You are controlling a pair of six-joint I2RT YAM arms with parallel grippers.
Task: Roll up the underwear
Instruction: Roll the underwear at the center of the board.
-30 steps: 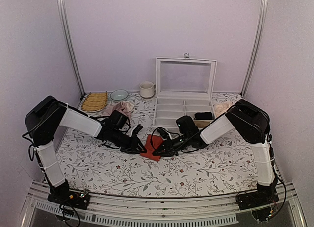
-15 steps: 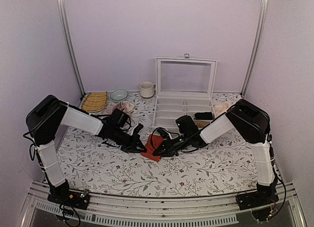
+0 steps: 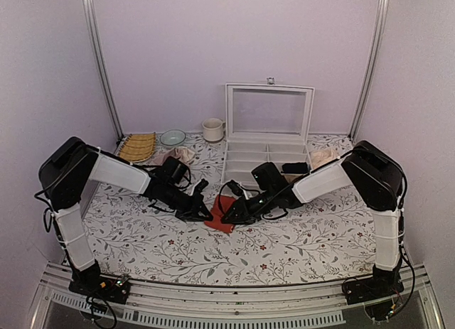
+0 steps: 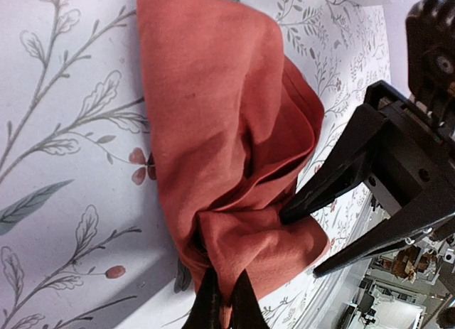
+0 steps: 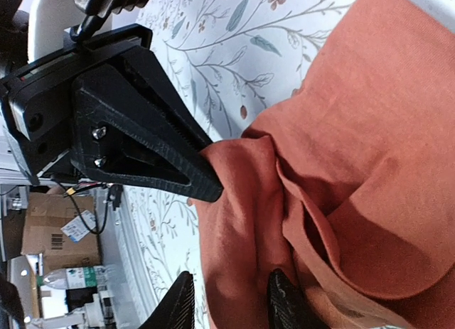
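Loosened since a second earlier, the right gripper (image 5: 231, 304) stood with jaws parted astride a fold of the underwear (image 4: 213, 130), its elbow swung outward, while the left gripper (image 4: 222, 300) had clenched onto the garment's bunched edge. The red-orange briefs lay crumpled on the floral table (image 3: 306, 244) between both grippers, near the white compartment box (image 3: 269, 155).
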